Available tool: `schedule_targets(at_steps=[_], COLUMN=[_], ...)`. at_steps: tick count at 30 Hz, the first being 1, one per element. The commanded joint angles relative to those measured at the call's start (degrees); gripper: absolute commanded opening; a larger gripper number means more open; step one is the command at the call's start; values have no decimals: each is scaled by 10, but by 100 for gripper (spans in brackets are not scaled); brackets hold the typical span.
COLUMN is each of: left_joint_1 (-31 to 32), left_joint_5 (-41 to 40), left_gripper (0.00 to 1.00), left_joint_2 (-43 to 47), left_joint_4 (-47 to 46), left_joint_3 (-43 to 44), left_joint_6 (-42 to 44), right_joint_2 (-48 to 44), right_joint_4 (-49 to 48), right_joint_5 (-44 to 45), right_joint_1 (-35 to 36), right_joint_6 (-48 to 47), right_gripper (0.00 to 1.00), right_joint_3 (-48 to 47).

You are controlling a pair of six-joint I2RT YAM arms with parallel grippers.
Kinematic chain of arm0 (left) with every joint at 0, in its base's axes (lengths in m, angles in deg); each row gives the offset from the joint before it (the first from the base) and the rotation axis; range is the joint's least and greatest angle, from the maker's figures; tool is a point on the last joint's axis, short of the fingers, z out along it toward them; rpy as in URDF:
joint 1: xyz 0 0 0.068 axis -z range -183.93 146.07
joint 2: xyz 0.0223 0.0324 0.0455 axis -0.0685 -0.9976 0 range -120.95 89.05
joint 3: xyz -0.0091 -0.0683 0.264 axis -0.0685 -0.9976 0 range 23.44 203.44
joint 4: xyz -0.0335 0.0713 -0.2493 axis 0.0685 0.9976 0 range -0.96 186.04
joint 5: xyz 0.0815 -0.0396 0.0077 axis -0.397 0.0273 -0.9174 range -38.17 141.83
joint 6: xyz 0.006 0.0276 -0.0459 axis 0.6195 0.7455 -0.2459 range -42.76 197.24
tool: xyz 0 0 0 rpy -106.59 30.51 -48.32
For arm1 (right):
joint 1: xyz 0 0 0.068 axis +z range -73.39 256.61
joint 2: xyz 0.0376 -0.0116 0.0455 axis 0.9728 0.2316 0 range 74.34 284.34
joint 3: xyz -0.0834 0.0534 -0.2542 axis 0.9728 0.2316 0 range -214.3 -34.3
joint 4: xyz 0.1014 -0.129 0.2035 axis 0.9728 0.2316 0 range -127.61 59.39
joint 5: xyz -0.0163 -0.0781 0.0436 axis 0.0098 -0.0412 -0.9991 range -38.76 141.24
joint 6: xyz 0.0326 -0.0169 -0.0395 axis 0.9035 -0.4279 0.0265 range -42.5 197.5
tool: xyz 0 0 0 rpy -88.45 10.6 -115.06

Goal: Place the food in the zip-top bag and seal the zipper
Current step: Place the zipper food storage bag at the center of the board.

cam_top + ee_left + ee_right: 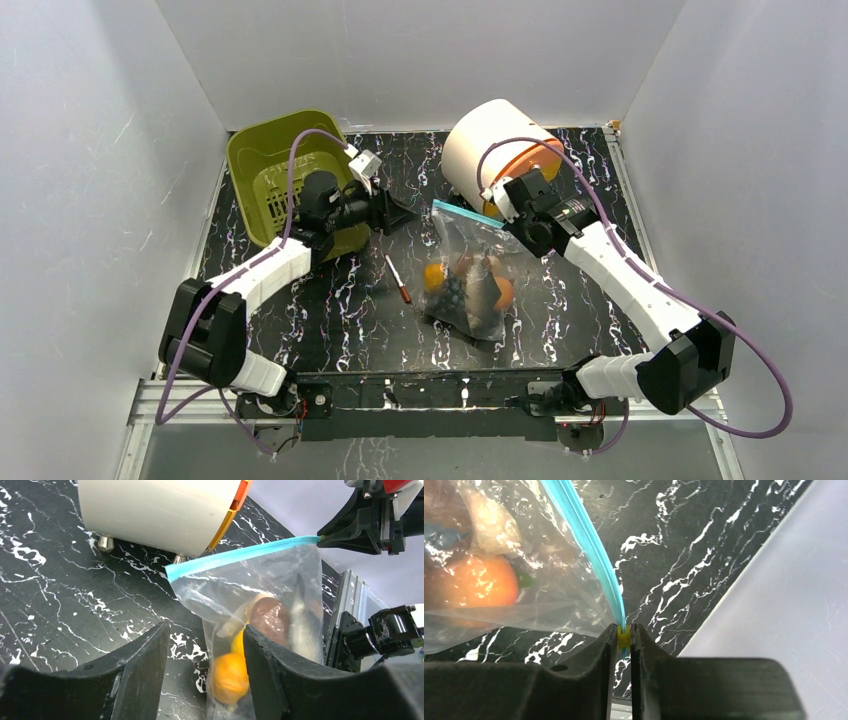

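The clear zip-top bag hangs lifted by its right top corner, with the food inside: orange and yellow fruits, a brownish piece and a grey fish. Its teal zipper runs along the mouth. My right gripper is shut on the yellow slider at the zipper's end; it also shows in the top view. My left gripper is open and empty, left of the bag; in its wrist view the bag hangs just beyond the fingers.
An olive-green slotted basket stands at the back left. A white cylinder with an orange rim lies at the back, behind the bag. A thin red-tipped pen lies on the black marbled table, left of the bag.
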Motion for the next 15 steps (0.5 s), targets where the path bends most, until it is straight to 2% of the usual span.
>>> schedule_targets(at_steps=[1,4,7,8,9,11,13,15], left_joint_1=[4,4,4,4,4,4,4,4], left_joint_5=[-52,-105,-146,-157,-166,-180,-192,-222], left_gripper=[57,64,69,77,96,98,98,98], left_joint_2=[45,71,98,106,113,133,159,189], left_joint_4=[51,116,182,205,226,257,271,280], left_joint_3=[22,36,56,63,70,80,80,77], left_joint_6=[38,47,55,57,58,59,57,26], right_joint_2=[-5,-1,6,9,11,8,4,4], right_joint_4=[-51,-54,-37,-25,-14,-5,-5,-6], right_joint_5=[64,71,36,14,-9,-35,-41,-47], right_joint_1=[-14,-15,-15,-15,-14,-15,-15,-14], right_joint_6=[34,54,82,91,100,130,169,208], right_gripper=[25,42,52,54,58,71,79,96], right_joint_3=[-4,-10,-42,-58,-73,-98,-121,-143])
